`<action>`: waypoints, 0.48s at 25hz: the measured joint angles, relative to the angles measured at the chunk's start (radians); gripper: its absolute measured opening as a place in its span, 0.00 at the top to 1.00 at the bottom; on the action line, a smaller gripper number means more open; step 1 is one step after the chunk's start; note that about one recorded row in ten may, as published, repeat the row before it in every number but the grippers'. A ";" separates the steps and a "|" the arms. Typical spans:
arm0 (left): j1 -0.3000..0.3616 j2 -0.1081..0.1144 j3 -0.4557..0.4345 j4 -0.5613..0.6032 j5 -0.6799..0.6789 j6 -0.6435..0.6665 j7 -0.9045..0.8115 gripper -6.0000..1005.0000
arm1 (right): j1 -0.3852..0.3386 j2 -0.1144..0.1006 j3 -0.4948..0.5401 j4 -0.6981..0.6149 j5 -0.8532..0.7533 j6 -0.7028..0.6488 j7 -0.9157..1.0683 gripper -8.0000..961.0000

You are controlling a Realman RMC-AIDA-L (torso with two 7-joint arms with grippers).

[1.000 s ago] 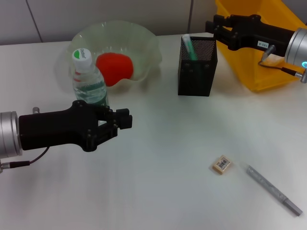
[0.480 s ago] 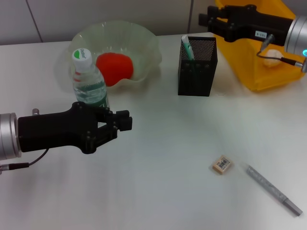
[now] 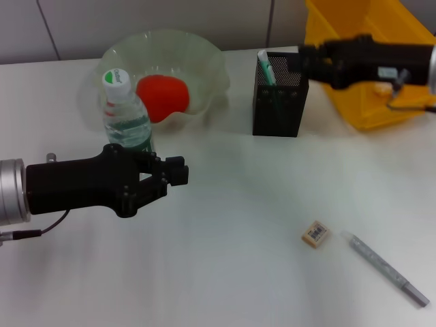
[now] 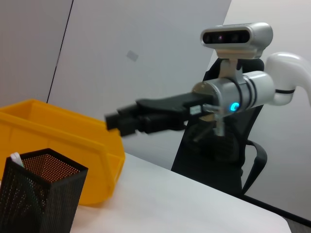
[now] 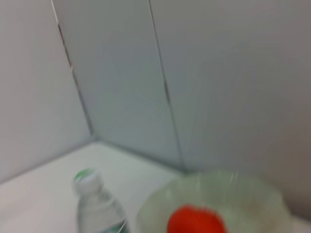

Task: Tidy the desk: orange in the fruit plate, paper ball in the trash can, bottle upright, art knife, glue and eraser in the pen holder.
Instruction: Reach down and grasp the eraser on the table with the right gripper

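Note:
The orange (image 3: pixel 162 97) lies in the clear fruit plate (image 3: pixel 208 58) at the back left. In front of the plate the bottle (image 3: pixel 126 112) stands upright. My left gripper (image 3: pixel 178 170) hovers just in front of the bottle, apart from it. A green-and-white glue stick (image 3: pixel 266 66) stands in the black mesh pen holder (image 3: pixel 278 102). My right gripper (image 3: pixel 304 58) hangs at the holder's far right corner, by the yellow trash can (image 3: pixel 361 24). A bit of the white paper ball (image 3: pixel 383 87) shows inside the can. The eraser (image 3: pixel 315 234) and the grey art knife (image 3: pixel 385 268) lie at the front right.
The left wrist view shows the pen holder (image 4: pixel 41 194), the trash can (image 4: pixel 63 143) and my right gripper (image 4: pixel 115 124) above them. In the right wrist view are the bottle (image 5: pixel 97 206), the orange (image 5: pixel 197 221) and the plate (image 5: pixel 255 194).
My right arm has come forward from behind the pen holder to its far right corner. The paper ball in the can is now mostly hidden by that arm. The left arm has not moved.

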State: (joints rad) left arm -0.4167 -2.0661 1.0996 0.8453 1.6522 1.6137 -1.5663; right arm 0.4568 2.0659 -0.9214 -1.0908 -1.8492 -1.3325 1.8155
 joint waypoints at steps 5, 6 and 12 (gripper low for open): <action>-0.012 0.001 -0.003 0.000 0.001 0.001 0.005 0.86 | -0.034 0.007 0.010 -0.174 -0.130 -0.146 0.225 0.65; -0.013 0.001 -0.003 0.000 0.002 0.001 0.005 0.86 | -0.038 0.008 0.010 -0.207 -0.149 -0.171 0.264 0.65; -0.015 0.001 -0.006 0.000 0.004 0.002 0.007 0.86 | -0.020 0.008 0.008 -0.397 -0.283 -0.329 0.508 0.65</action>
State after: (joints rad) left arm -0.4315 -2.0646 1.0937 0.8453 1.6563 1.6153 -1.5596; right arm 0.4367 2.0738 -0.9134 -1.4881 -2.1326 -1.6612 2.3237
